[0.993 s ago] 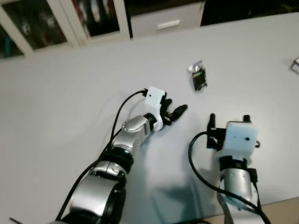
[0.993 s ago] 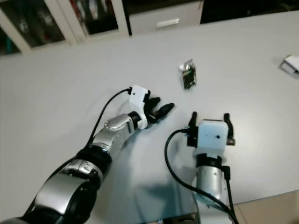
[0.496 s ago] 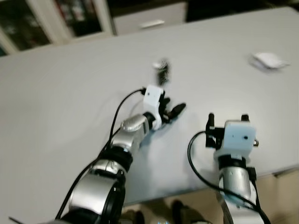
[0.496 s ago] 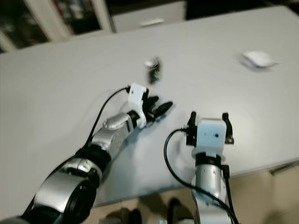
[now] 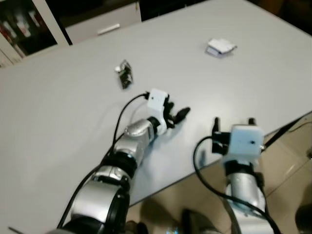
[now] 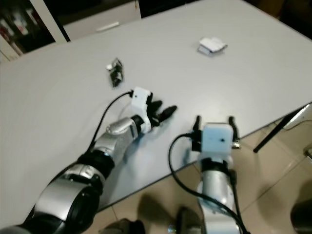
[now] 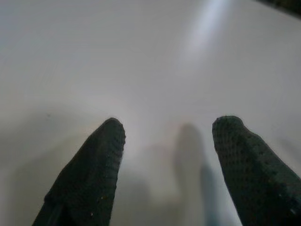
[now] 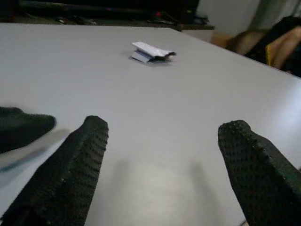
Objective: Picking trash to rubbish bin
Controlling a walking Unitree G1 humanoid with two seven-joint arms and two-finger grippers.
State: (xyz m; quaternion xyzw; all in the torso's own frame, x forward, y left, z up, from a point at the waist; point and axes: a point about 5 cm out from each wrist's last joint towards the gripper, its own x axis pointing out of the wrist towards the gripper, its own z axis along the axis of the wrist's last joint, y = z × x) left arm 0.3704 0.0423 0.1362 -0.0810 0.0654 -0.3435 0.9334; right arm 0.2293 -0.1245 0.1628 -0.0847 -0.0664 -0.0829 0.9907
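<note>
Two pieces of trash are seen on a pale grey tabletop [image 5: 58, 112]: a small dark crumpled wrapper [image 5: 125, 75] towards the far side, and a folded white scrap of paper [image 5: 220, 47] further off towards the robot's right. Neither piece is touched by anything, and a dark rubbish bin is partly pictured on the floor to the right.

The left hand [image 5: 178, 115] is laid low over the tabletop, near the wrapper but clearly apart from it and pointed to the right of it; its fingers [image 7: 89, 174] are parted with nothing but bare surface between them. The right hand [image 5: 233, 123] is held over the near edge of the tabletop, its fingers [image 8: 66, 174] spread wide and empty, with the white scrap lying well ahead of them in the right wrist view. A cabinet [image 5: 29, 24] is glimpsed beyond the far edge.

The step in hand is judged to be the approach, with no piece yet picked up. For the next move, one released hand would need to be brought over a piece and lowered until its fingers straddle it, before being closed on it
</note>
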